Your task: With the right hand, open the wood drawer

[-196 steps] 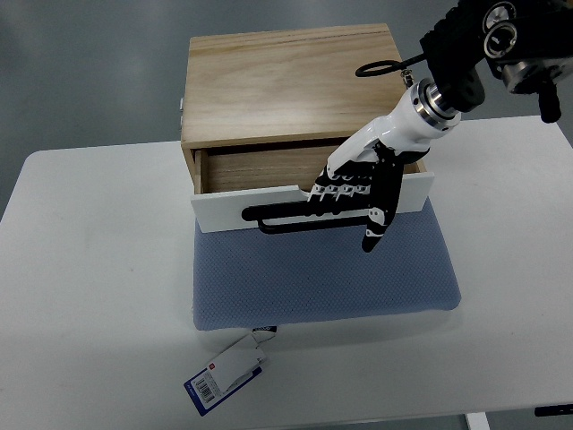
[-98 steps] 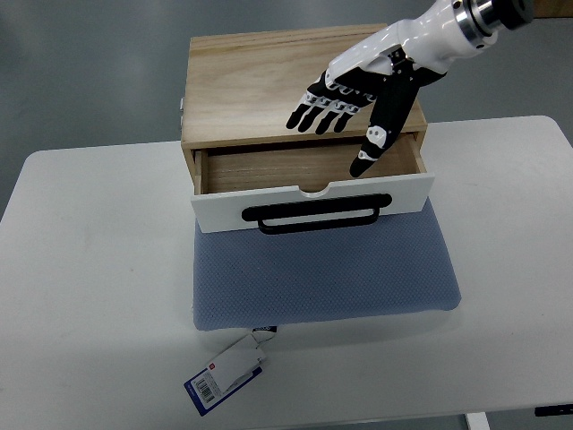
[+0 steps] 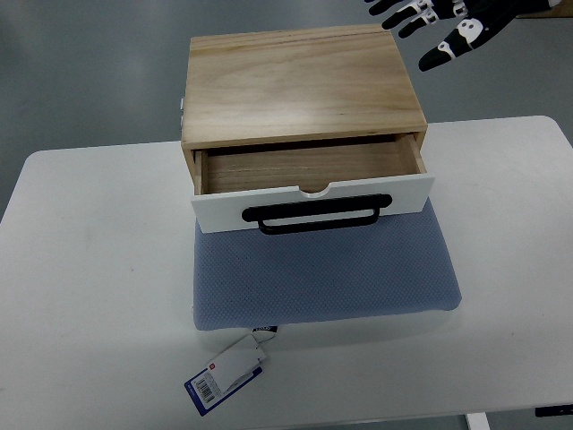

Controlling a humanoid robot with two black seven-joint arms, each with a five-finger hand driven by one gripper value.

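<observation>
Sitting pulled part-way out of the wood box (image 3: 300,85), the drawer (image 3: 309,179) with its white front (image 3: 224,213) overhanging the blue mat (image 3: 322,273) and the black handle (image 3: 315,215) facing the near edge of the desk (image 3: 89,296) — looking like the opening step already done, judging from the gap showing behind the front. Showing nothing inside: only the bare wood floor of the drawer, as far as the visible part goes, with the back portion hidden under the box top. Hovering at the top right corner, the right hand (image 3: 439,22) with fingers (image 3: 452,40) spread and gripping nothing, well apart from the handle and above the box's far corner — probably raised there to keep clear of the drawer, though only part of the hand is in view. Resting under box and drawer, the mat, likely there to stop the box sliding when the handle gets pulled. Lying near the front edge of the desk, a tag (image 3: 224,372), apparently tied to the mat. Not appearing anywhere, the left hand.
</observation>
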